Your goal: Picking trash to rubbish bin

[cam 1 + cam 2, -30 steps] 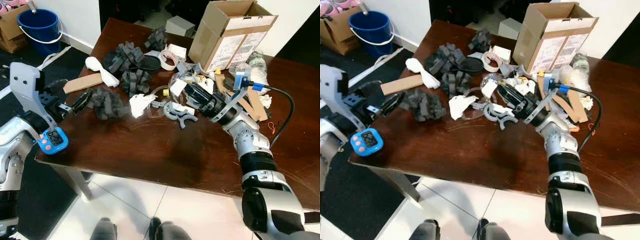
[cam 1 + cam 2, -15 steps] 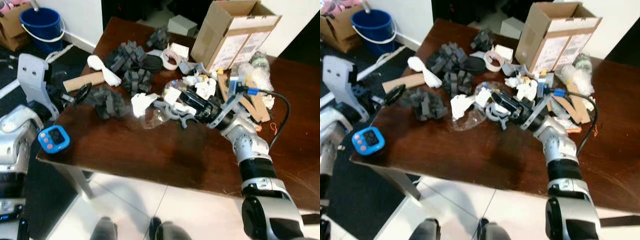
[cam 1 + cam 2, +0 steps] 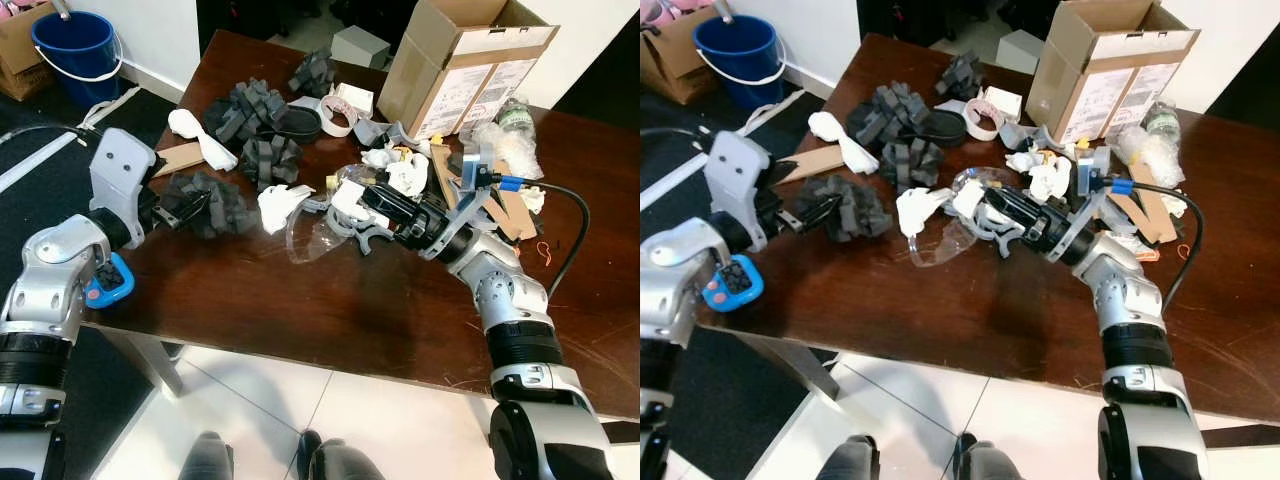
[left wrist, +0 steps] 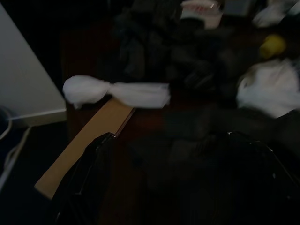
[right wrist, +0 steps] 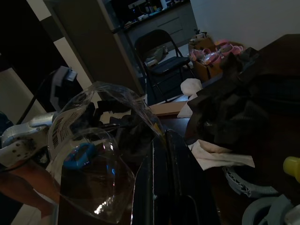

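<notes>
The right gripper (image 3: 352,204) is over the middle of the brown table (image 3: 330,310), and its two black fingers are closed flat on the edge of a crumpled clear plastic packaging (image 3: 312,236). The plastic hangs out beyond the fingertips, toward the robot's left, and its lower part seems to touch the table top. In the right wrist view the plastic (image 5: 101,154) lies directly before the fingers and carries a white label with a barcode, but the print is too small to read.

The left gripper (image 3: 185,208) is at the left edge of the table, its fingers parted and reaching into a dark grey foam block (image 3: 215,205); I cannot tell if it already grips it.

The blue bucket (image 3: 75,45) on the floor, far to the left beyond the table corner, is probably the bin. The left arm is nearer to it, so the plastic must travel across the left part of the table.

The cardboard box (image 3: 455,60) has white labels, not readable.
</notes>
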Available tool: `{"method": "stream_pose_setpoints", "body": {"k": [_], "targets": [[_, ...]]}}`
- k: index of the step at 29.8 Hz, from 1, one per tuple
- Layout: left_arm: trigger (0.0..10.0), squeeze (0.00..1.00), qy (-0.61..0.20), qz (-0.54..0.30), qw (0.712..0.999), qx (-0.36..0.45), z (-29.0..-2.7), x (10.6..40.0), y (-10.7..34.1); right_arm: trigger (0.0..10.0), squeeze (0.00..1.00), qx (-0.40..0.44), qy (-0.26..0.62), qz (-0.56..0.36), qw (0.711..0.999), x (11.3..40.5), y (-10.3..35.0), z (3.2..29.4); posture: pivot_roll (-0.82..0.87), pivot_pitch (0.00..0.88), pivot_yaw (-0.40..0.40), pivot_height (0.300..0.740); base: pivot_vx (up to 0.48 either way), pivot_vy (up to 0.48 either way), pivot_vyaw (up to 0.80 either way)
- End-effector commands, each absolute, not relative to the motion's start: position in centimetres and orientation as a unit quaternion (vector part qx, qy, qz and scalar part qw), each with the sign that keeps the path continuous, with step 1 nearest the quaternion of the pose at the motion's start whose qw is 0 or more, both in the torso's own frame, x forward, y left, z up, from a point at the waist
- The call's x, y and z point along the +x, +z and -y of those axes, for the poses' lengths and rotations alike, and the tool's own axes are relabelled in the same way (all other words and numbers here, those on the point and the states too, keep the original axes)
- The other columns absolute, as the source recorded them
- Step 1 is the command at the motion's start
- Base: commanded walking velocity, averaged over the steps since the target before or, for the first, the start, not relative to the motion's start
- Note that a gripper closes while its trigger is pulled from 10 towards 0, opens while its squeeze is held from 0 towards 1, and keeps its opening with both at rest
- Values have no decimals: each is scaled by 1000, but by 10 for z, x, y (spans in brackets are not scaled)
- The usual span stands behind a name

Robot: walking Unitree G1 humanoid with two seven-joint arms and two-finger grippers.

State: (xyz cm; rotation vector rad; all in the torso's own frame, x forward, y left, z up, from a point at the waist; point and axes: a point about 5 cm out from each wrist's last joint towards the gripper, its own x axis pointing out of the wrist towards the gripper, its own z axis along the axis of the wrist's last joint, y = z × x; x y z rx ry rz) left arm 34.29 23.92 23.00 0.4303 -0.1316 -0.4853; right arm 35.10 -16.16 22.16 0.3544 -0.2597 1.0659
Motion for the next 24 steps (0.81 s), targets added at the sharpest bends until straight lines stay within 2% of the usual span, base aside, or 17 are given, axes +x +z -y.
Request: {"method": "stream_pose_setpoints", "body": {"k": [1, 4, 6, 8, 10, 13, 17, 24], "targets": [[10000, 0, -235, 61, 939, 243, -242, 344, 232, 0, 0, 170, 499, 120, 841, 348, 219, 167, 201, 278, -146, 740, 0, 0, 0], [10000, 0, -239, 60, 908, 338, -242, 347, 239, 0, 0, 171, 497, 121, 842, 348, 221, 167, 203, 277, -147, 740, 0, 0, 0], [10000, 0, -253, 61, 892, 370, -238, 348, 241, 0, 0, 171, 495, 122, 843, 349, 222, 167, 207, 277, -147, 740, 0, 0, 0], [10000, 0, -260, 62, 887, 376, -236, 348, 241, 0, 0, 172, 494, 122, 843, 349, 222, 167, 207, 276, -146, 740, 0, 0, 0], [10000, 0, -284, 63, 867, 405, -229, 348, 243, 0, 0, 173, 492, 123, 844, 349, 222, 167, 206, 276, -145, 740, 0, 0, 0], [10000, 0, -295, 62, 859, 414, -227, 348, 243, 0, 0, 173, 490, 124, 845, 350, 222, 168, 206, 276, -145, 740, 0, 0, 0], [10000, 0, -339, 51, 831, 437, -217, 346, 236, 0, 0, 173, 486, 124, 847, 349, 222, 168, 205, 276, -140, 740, 0, 0, 0], [10000, 0, -362, 26, 814, 454, -216, 347, 224, 0, 0, 173, 479, 127, 851, 349, 224, 171, 198, 275, -137, 740, 0, 0, 0]]}}
